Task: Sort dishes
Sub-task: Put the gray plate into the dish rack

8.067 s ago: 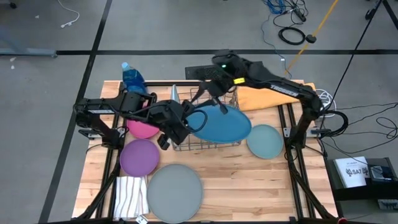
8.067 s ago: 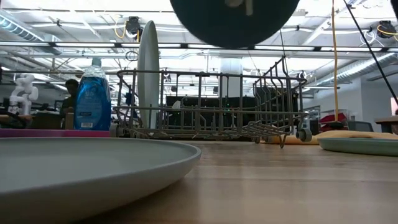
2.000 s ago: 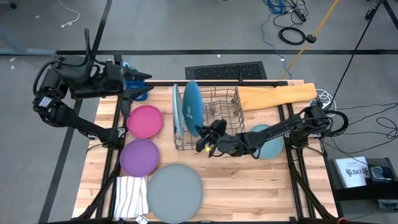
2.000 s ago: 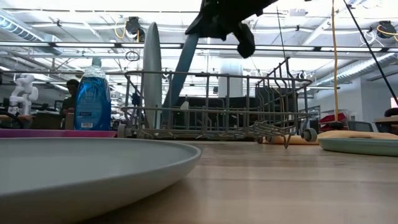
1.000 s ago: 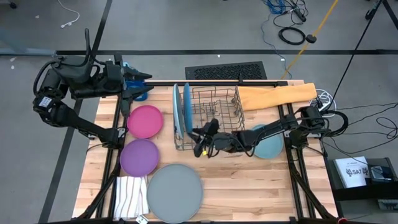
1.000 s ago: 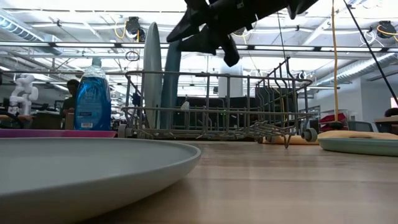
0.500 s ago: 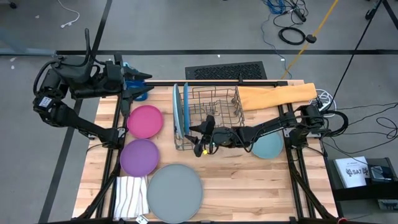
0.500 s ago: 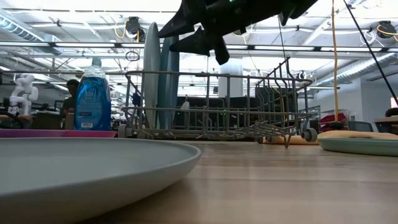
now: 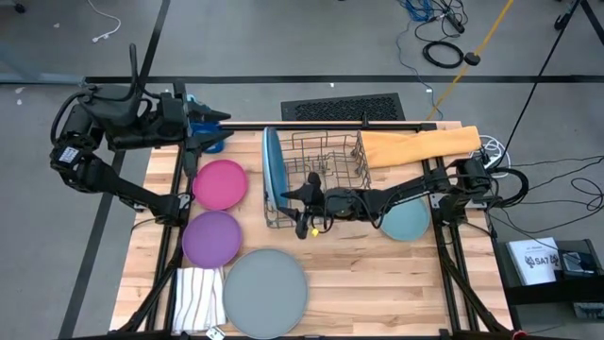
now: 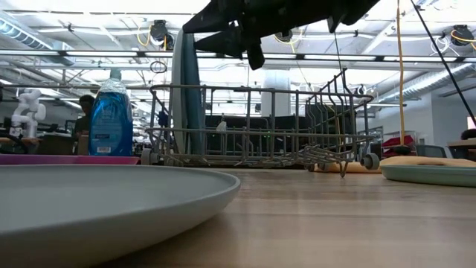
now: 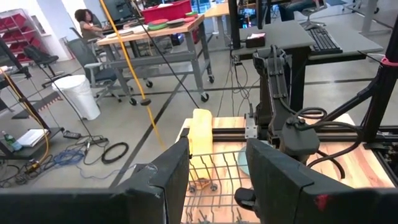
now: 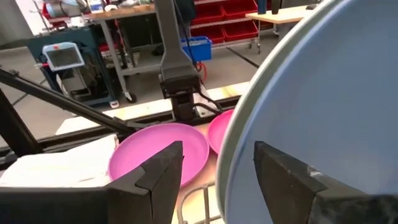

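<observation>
Two large plates stand on edge in the left end of the wire rack point(image 9: 321, 179): the light blue plate point(image 9: 265, 151) and, close against it, the dark blue plate point(image 9: 276, 170), which also shows in the low view point(image 10: 190, 97). My right gripper point(image 9: 289, 195) is open and reaches over the rack from the right, level with the dark blue plate's upper part point(image 10: 204, 33). In the right wrist view point(image 12: 217, 186) the plate's face fills the side behind one finger. My left gripper point(image 11: 217, 180) is open and empty, drawn back at the far left by the blue bottle point(image 9: 203, 127). My right gripper comes level from the table's right, fingers open, at the dark blue plate's face near its upper rim point(image 10: 192, 36). One finger point(image 12: 292, 180) stands in front of the face. I cannot tell whether it touches. The plate stands upright in the rack.
On the table lie the magenta plate point(image 9: 219, 184), the purple plate point(image 9: 211, 238), the grey plate point(image 9: 265, 293) and the pale teal plate point(image 9: 408, 223), which lies partly under the right arm. A striped cloth point(image 9: 200, 297) lies at the near left. An orange cloth point(image 9: 420, 144) lies at the far right.
My right gripper has gone toward the table's left over the rack. The dark blue plate, standing a little apart from the light blue one, has moved left with it and now stands close against that plate.
</observation>
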